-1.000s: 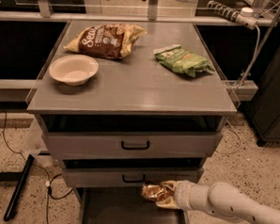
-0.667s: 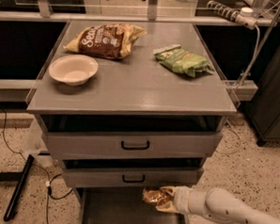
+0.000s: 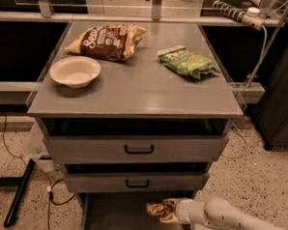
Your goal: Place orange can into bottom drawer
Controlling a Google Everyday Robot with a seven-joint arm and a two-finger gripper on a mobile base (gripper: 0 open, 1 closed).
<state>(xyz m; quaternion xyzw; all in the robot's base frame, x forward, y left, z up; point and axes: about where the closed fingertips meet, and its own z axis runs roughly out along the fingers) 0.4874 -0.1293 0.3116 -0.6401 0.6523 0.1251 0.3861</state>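
The orange can [image 3: 159, 208] is a small crumpled gold-and-brown foil packet, held low over the right side of the open bottom drawer [image 3: 121, 216]. The drawer is pulled out below the two drawers with black handles and shows a flat grey floor. My gripper [image 3: 172, 211] reaches in from the lower right on a white arm and is shut on the packet just above the drawer floor.
On the cabinet top lie a large brown-and-yellow chip bag [image 3: 108, 41], a white bowl [image 3: 74, 71] and a green bag [image 3: 187, 62]. A black bar [image 3: 18, 193] and cables lie on the speckled floor at the left.
My gripper has moved down a little with the packet, lower into the open bottom drawer. The things on the cabinet top have not moved.
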